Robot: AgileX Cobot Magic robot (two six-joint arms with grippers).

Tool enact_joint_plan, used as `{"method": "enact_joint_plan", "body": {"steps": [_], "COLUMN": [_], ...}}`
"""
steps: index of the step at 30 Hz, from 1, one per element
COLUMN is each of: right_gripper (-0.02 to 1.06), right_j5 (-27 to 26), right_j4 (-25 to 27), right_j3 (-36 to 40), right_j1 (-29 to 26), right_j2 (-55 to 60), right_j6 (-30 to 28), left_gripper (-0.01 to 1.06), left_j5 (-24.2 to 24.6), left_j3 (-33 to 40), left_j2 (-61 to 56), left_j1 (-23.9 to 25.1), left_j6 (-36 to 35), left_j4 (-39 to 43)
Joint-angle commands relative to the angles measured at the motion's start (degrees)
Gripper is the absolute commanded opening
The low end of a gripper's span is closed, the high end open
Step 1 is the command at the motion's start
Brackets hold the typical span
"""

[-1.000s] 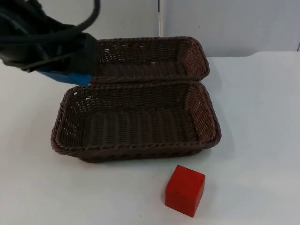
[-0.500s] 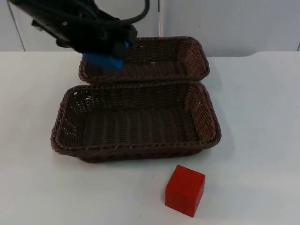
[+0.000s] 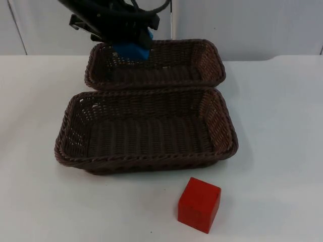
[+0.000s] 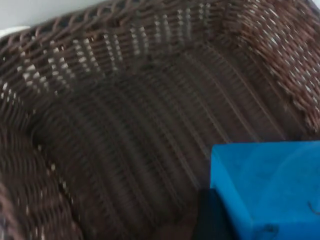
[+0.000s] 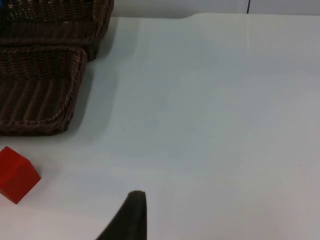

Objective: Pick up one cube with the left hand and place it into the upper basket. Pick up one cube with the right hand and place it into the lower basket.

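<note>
left gripper (image 3: 130, 48) fingers clamp blue cube (image 3: 132, 51) over upper basket (image 3: 212, 60) | right gripper's fingers: cannot tell | red cube (image 3: 199, 204) on table (image 3: 282, 151) below lower basket (image 3: 224, 131)

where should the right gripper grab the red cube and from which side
Take the red cube from above, fingers closing on two opposite upright faces. It sits flat on the white table, apart from the lower basket, so its sides look free. It is turned a little, so the right gripper, waiting off to the side, should probably twist to match those faces.
</note>
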Motion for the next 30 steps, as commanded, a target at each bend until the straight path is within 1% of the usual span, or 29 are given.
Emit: {"method": "enact_joint_plan", "body": {"steps": [1, 4, 5, 9, 16, 20, 25, 27, 28, 29, 30], "right_gripper": [1.05, 1.05, 1.05, 1.05, 1.05, 1.05, 1.05, 1.05, 1.05, 1.05, 1.05], "right_j5": [-0.16, -0.16, -0.16, -0.16, -0.16, -0.16, -0.16, -0.16, -0.16, -0.16, -0.16], "right_j4": [-0.08, -0.08, -0.08, -0.08, -0.08, -0.08, -0.08, -0.08, -0.08, -0.08, -0.08], "right_j3": [0.03, 0.03, 0.03, 0.03, 0.03, 0.03, 0.03, 0.03, 0.03, 0.03, 0.03], "right_j1": [-0.21, -0.21, -0.21, -0.21, -0.21, -0.21, -0.21, -0.21, -0.21, -0.21, -0.21], "right_j2": [-0.17, -0.17, -0.17, -0.17, -0.17, -0.17, -0.17, -0.17, -0.17, -0.17, -0.17], "right_j6": [-0.67, -0.67, -0.67, -0.67, -0.67, -0.67, -0.67, -0.67, -0.67, -0.67, -0.67], "left_gripper": [0.0, 0.0, 0.0, 0.0, 0.0, 0.0, 0.0, 0.05, 0.05, 0.14, 0.2], "left_j5": [0.18, 0.26, 0.26, -0.64, -3.98, -6.94, -8.07, -8.32, -8.32, -8.32, -8.32], "left_j3": [-3.0, -8.04, -8.04, -13.69, -15.46, -15.46, -15.46, -15.46, -15.46, -15.46, -15.46], "left_j2": [2.37, 7.07, 7.07, 12.37, 15.62, 17.32, 18.4, 18.4, 18.4, 18.52, 18.52], "left_j1": [0.17, 0.28, 0.28, 1.02, 2.16, 2.16, 2.16, 2.16, 2.16, 2.16, 2.16], "left_j6": [0.75, 1.42, 1.42, 1.42, 0.91, 0.79, 0.79, 0.79, 0.79, 0.79, 0.79], "left_j4": [-1.66, -1.55, -1.55, -1.55, -2.0, -3.09, -4.01, -4.15, -4.15, -4.24, -4.36]}}
